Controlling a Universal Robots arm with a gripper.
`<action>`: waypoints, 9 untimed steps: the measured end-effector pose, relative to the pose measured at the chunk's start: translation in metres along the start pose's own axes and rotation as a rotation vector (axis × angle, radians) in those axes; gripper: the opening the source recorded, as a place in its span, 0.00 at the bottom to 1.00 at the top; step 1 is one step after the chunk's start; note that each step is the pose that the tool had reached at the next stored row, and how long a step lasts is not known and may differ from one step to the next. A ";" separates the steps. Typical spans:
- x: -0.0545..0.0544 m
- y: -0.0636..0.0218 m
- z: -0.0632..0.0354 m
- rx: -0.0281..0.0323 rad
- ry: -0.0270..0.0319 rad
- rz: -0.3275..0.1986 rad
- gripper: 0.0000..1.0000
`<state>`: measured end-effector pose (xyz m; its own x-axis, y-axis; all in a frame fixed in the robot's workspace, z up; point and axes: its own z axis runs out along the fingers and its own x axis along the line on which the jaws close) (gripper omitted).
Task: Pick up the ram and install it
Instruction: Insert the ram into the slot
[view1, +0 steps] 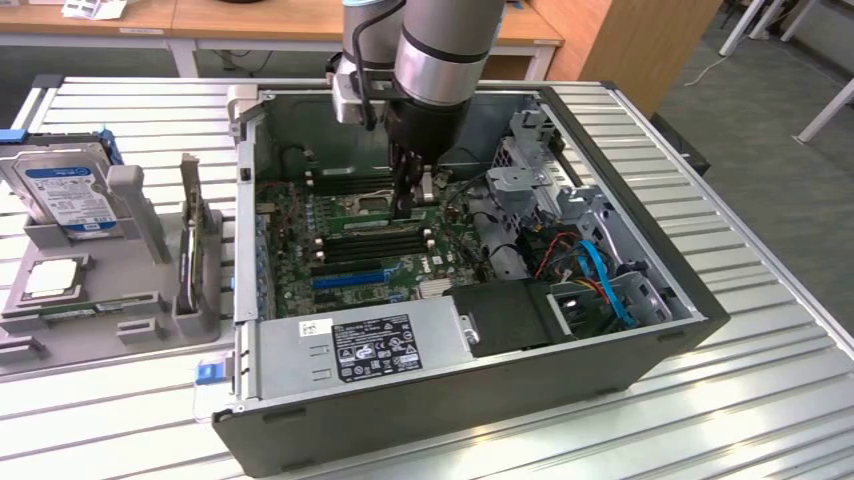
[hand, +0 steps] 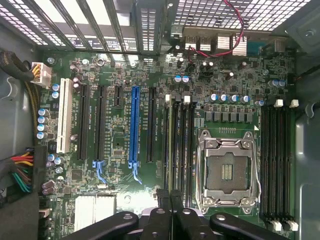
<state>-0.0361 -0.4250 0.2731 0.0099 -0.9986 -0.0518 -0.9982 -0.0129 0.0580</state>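
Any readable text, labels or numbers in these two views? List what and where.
No text can be read in either view.
Too small: the black and white print on the power supply label.
Too small: the white sticker beside it.
Blurred: the blue and white hard drive label.
Too small: the white lettering on the motherboard.

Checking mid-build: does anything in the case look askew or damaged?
Nothing looks damaged or askew. The CPU socket stands empty, beside the memory slots over which the shut gripper hangs.
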 end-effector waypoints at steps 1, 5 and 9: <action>0.000 0.0000 0.0005 0.0001 -0.0004 0.000 0.11; 0.000 -0.0003 0.0045 0.0000 -0.0001 0.000 0.11; 0.000 -0.0005 0.0092 0.0000 0.0001 0.000 0.11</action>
<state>-0.0361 -0.4250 0.2639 0.0099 -0.9986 -0.0517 -0.9982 -0.0129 0.0581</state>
